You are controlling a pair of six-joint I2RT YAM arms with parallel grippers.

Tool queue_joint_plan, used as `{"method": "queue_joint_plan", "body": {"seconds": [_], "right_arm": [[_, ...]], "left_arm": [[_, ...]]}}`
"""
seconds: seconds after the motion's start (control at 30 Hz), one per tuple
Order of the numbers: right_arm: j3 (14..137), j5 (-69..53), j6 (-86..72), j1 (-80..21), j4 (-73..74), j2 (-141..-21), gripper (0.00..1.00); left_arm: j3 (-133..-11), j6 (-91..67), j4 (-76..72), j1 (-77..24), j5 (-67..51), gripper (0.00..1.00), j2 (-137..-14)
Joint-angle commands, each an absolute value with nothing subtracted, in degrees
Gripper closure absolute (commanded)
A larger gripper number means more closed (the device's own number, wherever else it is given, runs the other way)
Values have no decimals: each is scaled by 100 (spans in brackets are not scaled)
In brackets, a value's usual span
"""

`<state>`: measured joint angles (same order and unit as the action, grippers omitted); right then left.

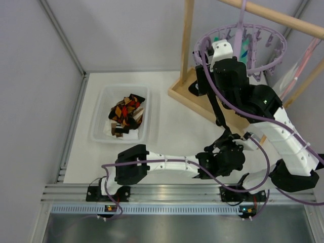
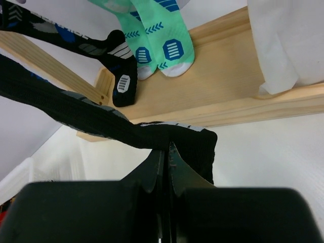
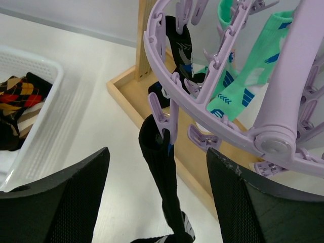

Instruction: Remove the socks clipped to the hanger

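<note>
A black sock was seen hanging from one lavender clip peg on the near-left rim of the round drying hanger. The hanger was hung from a wooden rack at the far right of the table. The sock's lower end was pinched between the closed fingers of the left gripper and was drawn taut down and away from the peg. The right gripper was raised to the hanger, with its fingers held wide apart on either side of the sock, just below the peg and touching nothing. A pair of mint-green socks and another black sock were clipped further round the ring, above the rack's wooden base. Argyle socks were lying in a white bin to the left.

The step in hand was judged to be the freeing of this black sock. For the next move, either the peg would need to be squeezed open by the right gripper, or the sock pulled firmly downward by the left until it was released.
</note>
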<state>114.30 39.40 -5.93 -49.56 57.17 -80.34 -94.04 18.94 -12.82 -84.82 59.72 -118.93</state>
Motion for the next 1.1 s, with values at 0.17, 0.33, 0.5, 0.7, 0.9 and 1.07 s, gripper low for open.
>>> {"method": "queue_joint_plan", "body": {"seconds": [0.17,0.33,0.5,0.7,0.9,1.07], "right_arm": [[11180,4174,-325,-4904,5484,-7857,27],[10890,3605,-387,-4913,5266,-7455,36],[10538,3647,-308,-4904,5045,-7199,35],[10327,4166,121,-4887,4720,-7277,33],[10626,4350,299,-4834,4746,-7751,34],[10521,4859,334,-4825,4650,-7901,35]], "left_arm": [[-10195,2452,-1441,-8701,6091,100,-12234],[-10503,2566,-1441,-8763,6082,100,-12419],[-10634,2663,-1441,-8815,6091,100,-12498],[-10757,2768,-1441,-8921,6091,100,-12568],[-10889,2856,-1441,-9000,6100,100,-12621],[-10881,2856,-1441,-9009,6117,100,-12604]]}}
